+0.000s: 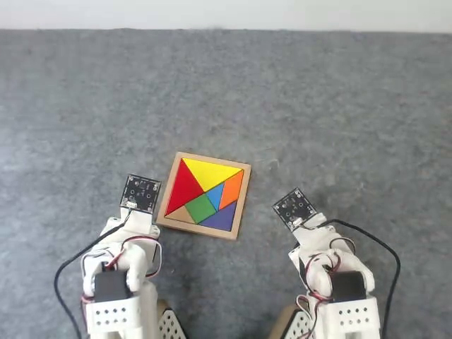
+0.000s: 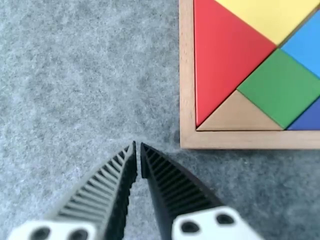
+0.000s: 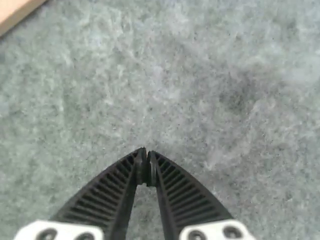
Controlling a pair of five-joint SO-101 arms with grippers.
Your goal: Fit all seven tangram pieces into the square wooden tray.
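Seven tangram pieces are sitting flush inside the square wooden tray (image 1: 198, 230), and I'm watching it lying on the grey carpeted table (image 1: 318, 106) ahead of my two arms, nearer the left one. I'm reading off the fill now. The large yellow triangle (image 1: 210, 173) is taking the far side, and the large red triangle (image 1: 182, 192) is running down the left. The small light-blue triangle (image 1: 214, 195) is sitting in the middle, with the orange parallelogram (image 1: 229, 192) hugging the right edge. The green square (image 1: 200, 208) is sitting just near of centre. The small plain-wood triangle (image 1: 178, 214) is filling the near left corner and the dark-blue triangle (image 1: 221, 217) is closing the near right one.

Any print on the small black circuit board (image 1: 140, 193) riding on each wrist is too small for me to read.

The left gripper (image 2: 138, 146) is pointing down at bare carpet just beside the tray's near left corner. Its ridged black fingers (image 2: 170, 185) are lying together with only a sliver showing between the tips, gripping nothing. The right gripper (image 3: 146, 151) is pointing at carpet off to the tray's right, tips pressing together with nothing between them. A corner of the tray is just peeking in at the edge of its wrist view.
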